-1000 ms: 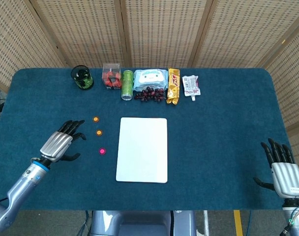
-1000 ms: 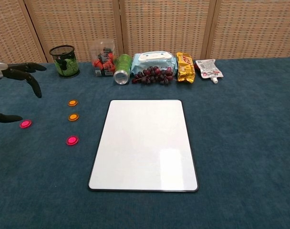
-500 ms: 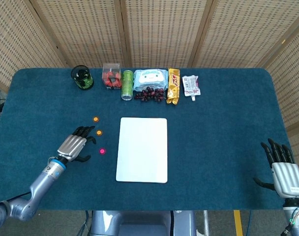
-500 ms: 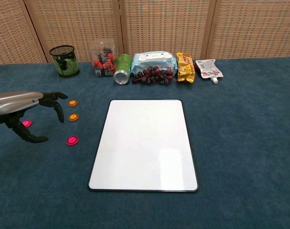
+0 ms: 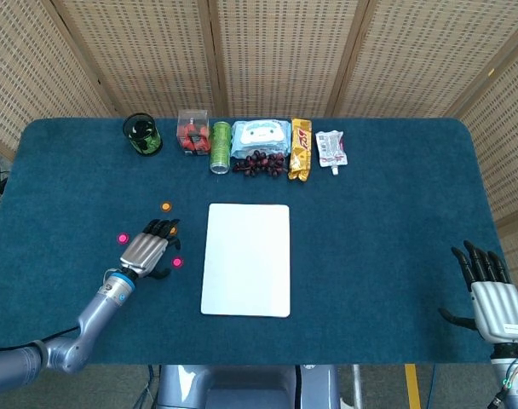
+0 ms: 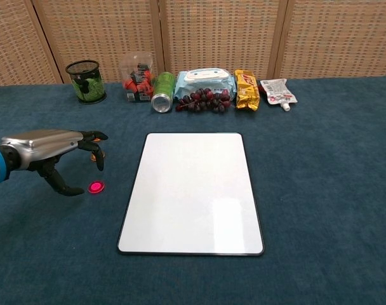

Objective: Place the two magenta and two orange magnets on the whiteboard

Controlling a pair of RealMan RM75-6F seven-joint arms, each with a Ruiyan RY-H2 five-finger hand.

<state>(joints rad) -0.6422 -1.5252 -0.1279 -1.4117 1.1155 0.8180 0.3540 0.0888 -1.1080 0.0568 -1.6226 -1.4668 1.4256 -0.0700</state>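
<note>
— What has changed?

— Since a moment ago my left hand (image 5: 148, 250) has slid rightward over the bench (image 5: 378, 213), toward the whiteboard (image 5: 246, 259). It hovers now with fingers spread and holds nothing.

— Where are the magnets?

— Going left to right: one magenta magnet (image 5: 122, 239) lies on the cloth just left of my left hand. An orange magnet (image 5: 165, 206) sits a little beyond my fingertips (image 5: 167, 227). The second orange one is hidden under those fingertips in the head view; the chest view shows only an orange edge there, so I cannot tell whether I touch it. The other magenta magnet (image 6: 96, 187) lies just right of my thumb, between hand and whiteboard. None is on the whiteboard yet.

— And the other side?

— My right hand (image 5: 495, 300) hovers at the bench's near right corner, well apart from everything, fingers extended and apart, holding nothing.
</note>
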